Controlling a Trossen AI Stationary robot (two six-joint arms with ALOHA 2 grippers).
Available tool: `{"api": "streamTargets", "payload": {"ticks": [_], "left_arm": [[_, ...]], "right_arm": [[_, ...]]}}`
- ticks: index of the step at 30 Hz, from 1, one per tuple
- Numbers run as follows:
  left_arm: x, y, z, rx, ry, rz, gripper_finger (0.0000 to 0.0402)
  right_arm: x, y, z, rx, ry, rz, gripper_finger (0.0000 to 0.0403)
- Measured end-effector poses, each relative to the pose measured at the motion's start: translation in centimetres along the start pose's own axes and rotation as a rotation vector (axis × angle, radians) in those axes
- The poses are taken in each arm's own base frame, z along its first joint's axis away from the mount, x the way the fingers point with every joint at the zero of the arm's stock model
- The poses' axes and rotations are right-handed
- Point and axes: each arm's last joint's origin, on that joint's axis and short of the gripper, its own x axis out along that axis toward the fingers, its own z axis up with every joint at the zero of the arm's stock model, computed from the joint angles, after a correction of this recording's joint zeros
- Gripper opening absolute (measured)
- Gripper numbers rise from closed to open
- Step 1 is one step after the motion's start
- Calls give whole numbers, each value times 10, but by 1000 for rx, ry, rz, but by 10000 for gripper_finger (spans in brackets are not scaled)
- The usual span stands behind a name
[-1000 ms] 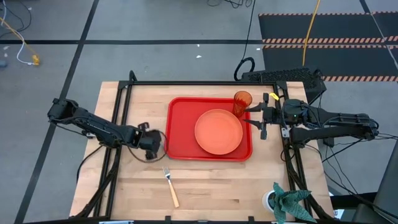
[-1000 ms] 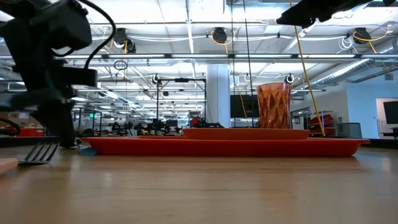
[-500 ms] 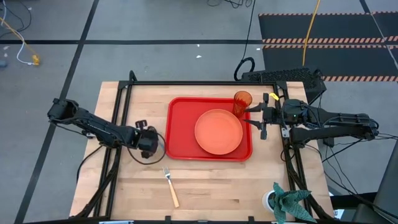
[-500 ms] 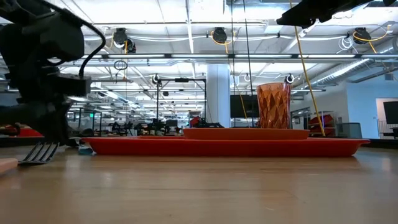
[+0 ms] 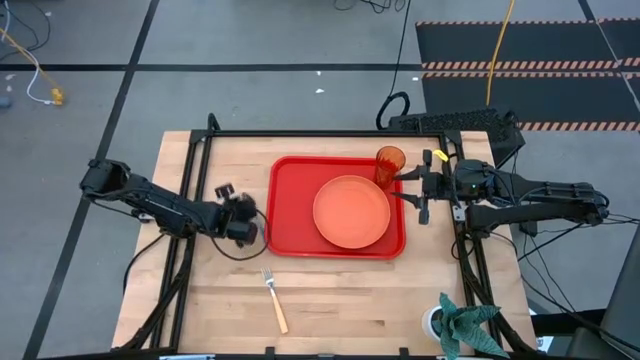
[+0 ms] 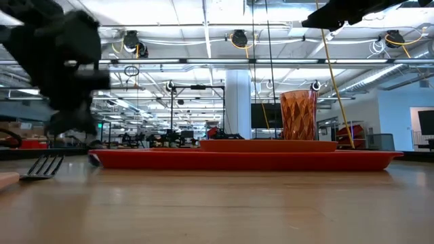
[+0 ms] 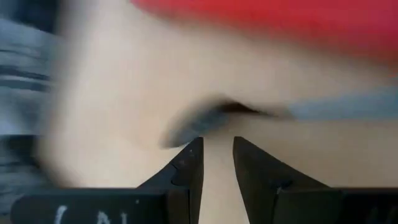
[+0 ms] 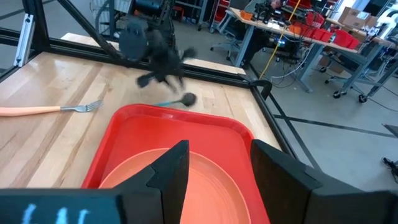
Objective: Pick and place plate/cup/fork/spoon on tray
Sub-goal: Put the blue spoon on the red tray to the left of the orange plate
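Red plastic marks the tray, which lies in the middle of the pale wooden surface; the plate already rests flat inside it and the cup stands upright at the tray's far right corner; the fork and the spoon are not yet on it. The spoon lies on the wood just outside the tray's left rim, and the left hand is directly beside it, much nearer than the right hand, which waits at the tray's right edge; so I judge that the spoon is the business of the left arm. In the left wrist view the two dark fingers stand a little apart with only a narrow gap, holding nothing; the blurred dark bowl is just ahead of the tips, and the handle runs away sideways along the tray rim, so the long axis lies across the fingers' gap, and the wrist must turn before a pinch on the thin handle. The right hand is open and empty above the plate's side. The fork lies apart, on the near side of the surface, tines toward the tray, handle toward the front edge. Around the table there is a grey floor with cables, and beyond it a wide workshop with benches.
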Motion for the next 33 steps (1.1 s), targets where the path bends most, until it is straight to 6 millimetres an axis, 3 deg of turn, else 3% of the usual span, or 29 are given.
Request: {"api": "streamTargets", "payload": {"ticks": [4,7,14,20,25,29,33], "left_arm": [[-15,11,14,-83,-188,310,92],[-21,14,22,-166,-289,403,92],[-7,9,9,-226,-45,114,92],[8,12,1,-758,61,45,92],[20,18,15,-1092,52,-24,92],[29,23,29,-1129,50,-161,92],[39,32,30,-1169,88,-143,92]], "right_arm": [[0,0,0,-2,0,-1,164],[1,0,-1,1,12,2,164],[1,1,-3,9,30,6,164],[3,1,-4,22,13,2,164],[3,0,1,18,-32,-8,164],[3,0,1,3,-38,-10,164],[3,0,1,-7,-37,-10,164]]}}
